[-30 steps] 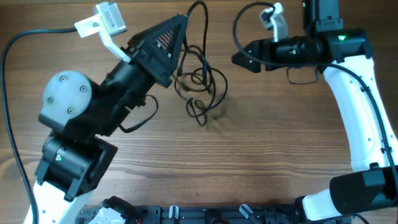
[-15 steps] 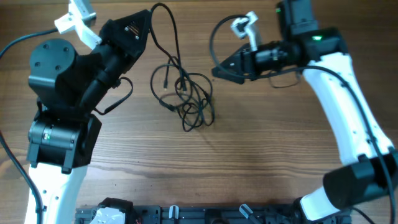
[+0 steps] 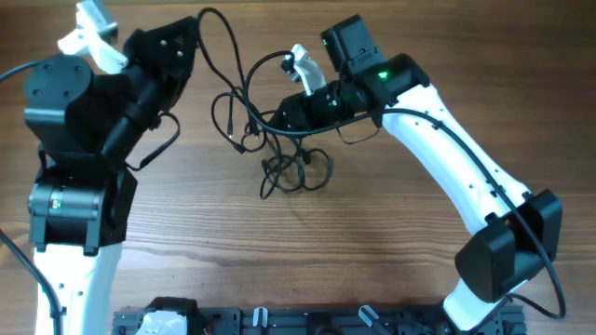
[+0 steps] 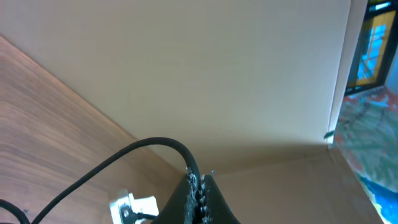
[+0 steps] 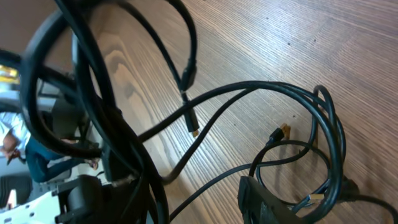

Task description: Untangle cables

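Observation:
The cables [image 3: 293,167] hang as a knotted black bundle above the wooden table [image 3: 372,251], with loose loops and small plug ends around it. One strand rises from the bundle to my left gripper [image 3: 189,26], lifted at the back left. In the left wrist view that gripper [image 4: 199,186] is shut on the black cable [image 4: 124,155]. My right gripper [image 3: 279,116] is down at the bundle's upper edge. In its wrist view the right gripper [image 5: 199,205] has its jaws apart, cable strands [image 5: 261,93] run between and beside the fingers [image 5: 267,202], and a metal-tipped plug [image 5: 193,124] lies just beyond.
A black rail [image 3: 279,321] runs along the table's front edge. The right arm's white link [image 3: 447,158] reaches across the right half of the table. A beige wall [image 4: 217,74] stands behind the table's back edge.
My left gripper has pulled left with its cable, dragging the bundle leftward. The right arm has swung left and down onto the bundle, its jaws narrowing.

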You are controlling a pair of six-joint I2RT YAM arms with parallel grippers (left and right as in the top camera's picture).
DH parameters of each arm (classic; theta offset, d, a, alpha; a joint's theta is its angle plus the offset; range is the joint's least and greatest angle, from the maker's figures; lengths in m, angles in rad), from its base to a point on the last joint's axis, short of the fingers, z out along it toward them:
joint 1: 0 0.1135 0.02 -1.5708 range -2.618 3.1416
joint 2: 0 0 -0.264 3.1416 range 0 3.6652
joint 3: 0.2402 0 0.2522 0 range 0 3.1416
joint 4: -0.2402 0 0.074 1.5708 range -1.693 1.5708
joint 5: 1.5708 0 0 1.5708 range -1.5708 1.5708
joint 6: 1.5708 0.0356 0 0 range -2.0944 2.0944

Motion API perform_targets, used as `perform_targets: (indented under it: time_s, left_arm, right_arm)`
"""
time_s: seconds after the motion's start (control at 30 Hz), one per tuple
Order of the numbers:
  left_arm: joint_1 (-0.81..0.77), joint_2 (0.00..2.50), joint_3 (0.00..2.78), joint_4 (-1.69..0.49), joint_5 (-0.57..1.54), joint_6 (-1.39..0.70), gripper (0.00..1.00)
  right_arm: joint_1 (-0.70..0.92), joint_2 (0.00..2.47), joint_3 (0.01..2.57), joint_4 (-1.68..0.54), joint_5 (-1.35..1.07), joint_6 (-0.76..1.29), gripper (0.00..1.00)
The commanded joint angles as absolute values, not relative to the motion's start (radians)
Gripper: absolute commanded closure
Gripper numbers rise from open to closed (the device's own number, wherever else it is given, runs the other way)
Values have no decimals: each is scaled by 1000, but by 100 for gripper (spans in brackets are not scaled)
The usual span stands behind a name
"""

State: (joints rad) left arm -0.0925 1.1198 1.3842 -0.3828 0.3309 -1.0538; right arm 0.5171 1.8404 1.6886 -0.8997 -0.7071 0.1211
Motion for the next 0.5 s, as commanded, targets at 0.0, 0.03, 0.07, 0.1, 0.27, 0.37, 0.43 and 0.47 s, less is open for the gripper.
perform_targets:
  time_s: [0.0, 0.03, 0.07, 0.1, 0.27, 0.37, 0.43, 0.47]
  left_arm:
    - [-68, 1112, 1396, -373, 324, -1063, 96]
    - [-68, 1113, 1396, -373, 324, -1063, 96]
    - [-68, 1114, 1396, -373, 324, -1063, 96]
    - [-68, 1115, 1396, -372, 324, -1063, 96]
    - [-67, 1116, 1396, -372, 310, -1063, 96]
    - [-60, 1116, 1396, -373, 302, -1063, 96]
    - [-50, 1116, 1396, -395, 302, -1062, 96]
    - [-43, 1116, 1396, -414, 302, -1059, 96]
  right_arm:
    - [529, 1861, 1686, -895, -680, 157, 51]
    - [528, 1861, 1686, -888, -692, 157, 50]
    - [528, 1861, 1686, -880, -706, 157, 48]
    - [528, 1861, 1686, -873, -717, 157, 45]
    - [565, 1865, 1678, -876, -685, 158, 45]
    - [592, 1881, 1654, -875, -632, 161, 58]
    - [593, 1889, 1637, -878, -559, 205, 83]
    - [587, 1888, 1637, -879, -540, 213, 93]
